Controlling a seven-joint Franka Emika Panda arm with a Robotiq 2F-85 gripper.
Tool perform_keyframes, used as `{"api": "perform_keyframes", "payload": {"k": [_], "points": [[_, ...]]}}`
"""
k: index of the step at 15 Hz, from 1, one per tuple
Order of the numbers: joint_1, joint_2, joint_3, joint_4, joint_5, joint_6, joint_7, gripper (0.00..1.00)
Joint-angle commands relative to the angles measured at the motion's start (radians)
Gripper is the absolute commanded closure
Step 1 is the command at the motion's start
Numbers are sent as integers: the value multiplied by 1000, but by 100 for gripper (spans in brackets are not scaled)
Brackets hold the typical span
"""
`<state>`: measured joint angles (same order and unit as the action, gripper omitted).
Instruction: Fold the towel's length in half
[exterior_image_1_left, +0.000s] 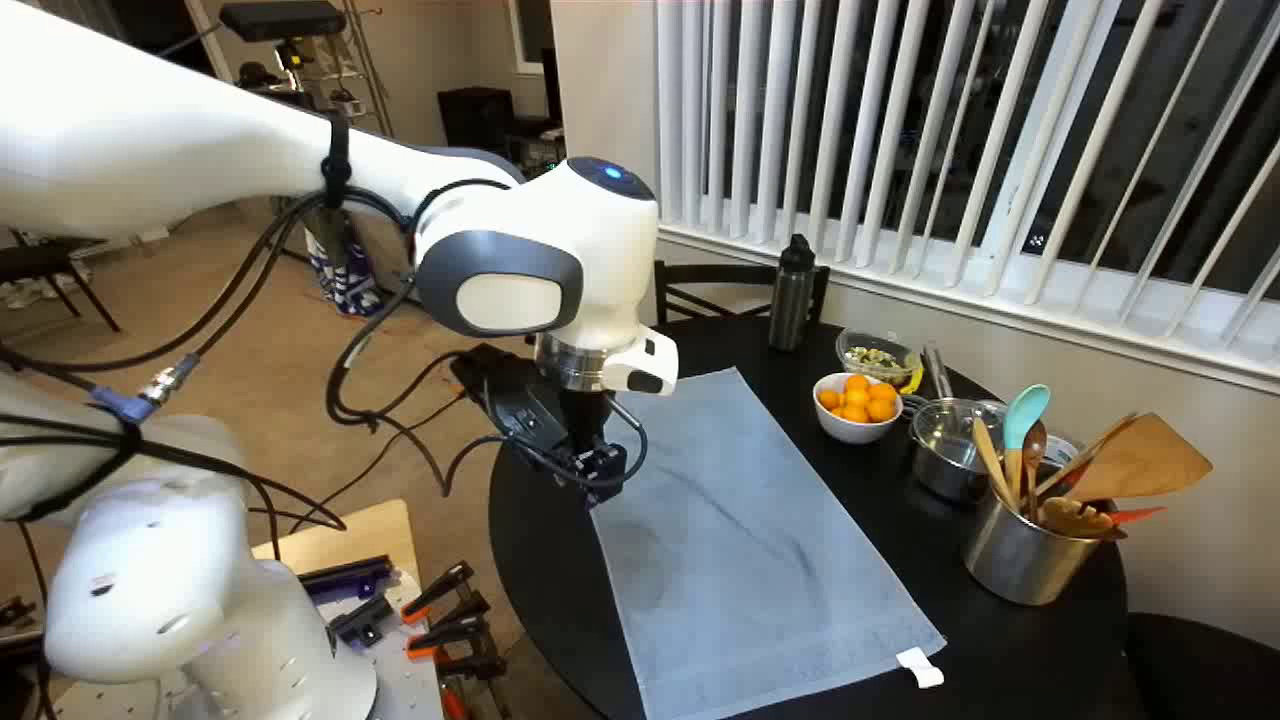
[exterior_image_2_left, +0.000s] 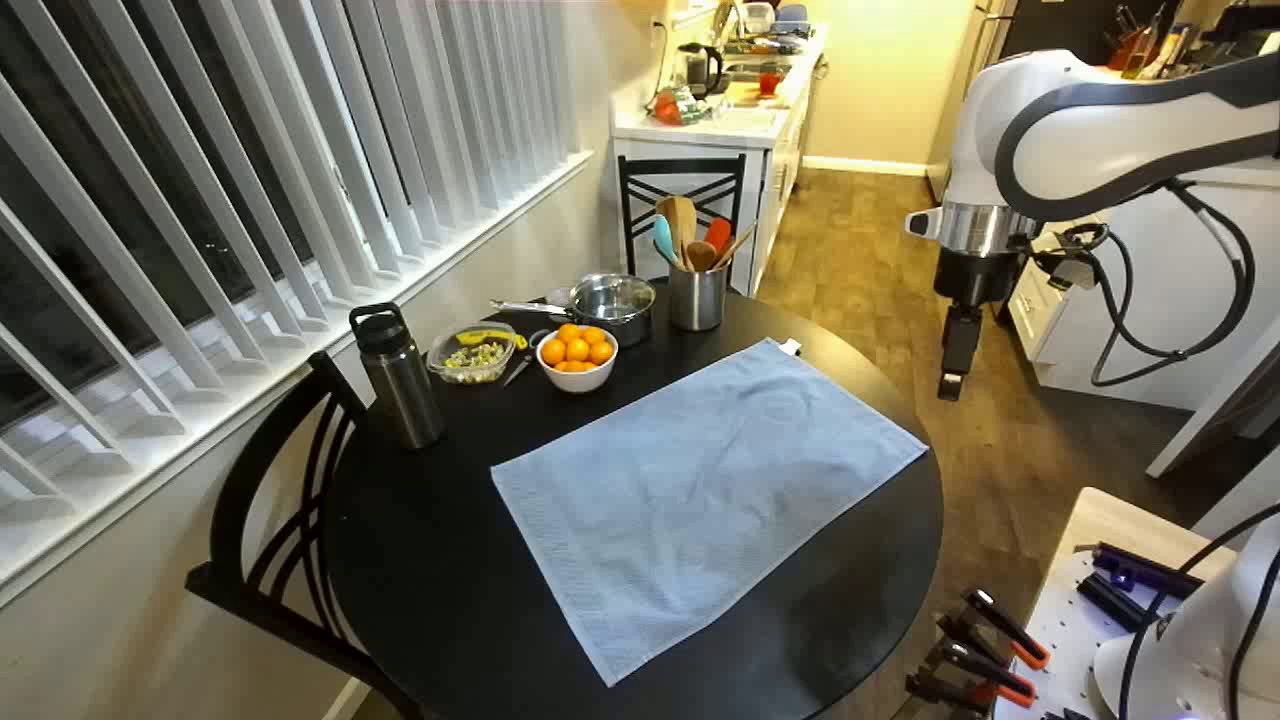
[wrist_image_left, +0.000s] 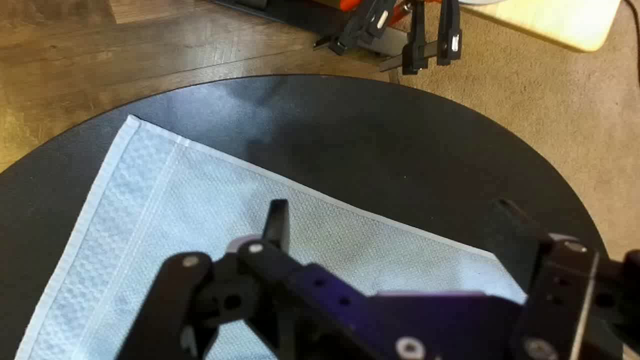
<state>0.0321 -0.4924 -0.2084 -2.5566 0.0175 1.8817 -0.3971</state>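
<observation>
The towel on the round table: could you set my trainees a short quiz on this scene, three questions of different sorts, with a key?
1. True or false: the towel lies spread out on the black table.
2. Fill the gap: the towel's white tag sits at the corner nearest the ____.
3. Choose: in the wrist view, the claw is A) shut on the towel; B) shut and empty; C) open and empty.

Key: 1, true; 2, steel utensil holder; 3, C.
</observation>
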Motion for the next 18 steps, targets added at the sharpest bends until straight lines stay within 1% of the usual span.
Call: {"api": "perform_keyframes", "payload": {"k": [1,13,15,18], "points": [[-19,2,18,1,8,-1,-7,0],[-20,14,14,6,6,2,-15,0],[-26,86,-21,52,23,22,-50,0],[-47,219,-82,140,56,119,-80,0]]}}
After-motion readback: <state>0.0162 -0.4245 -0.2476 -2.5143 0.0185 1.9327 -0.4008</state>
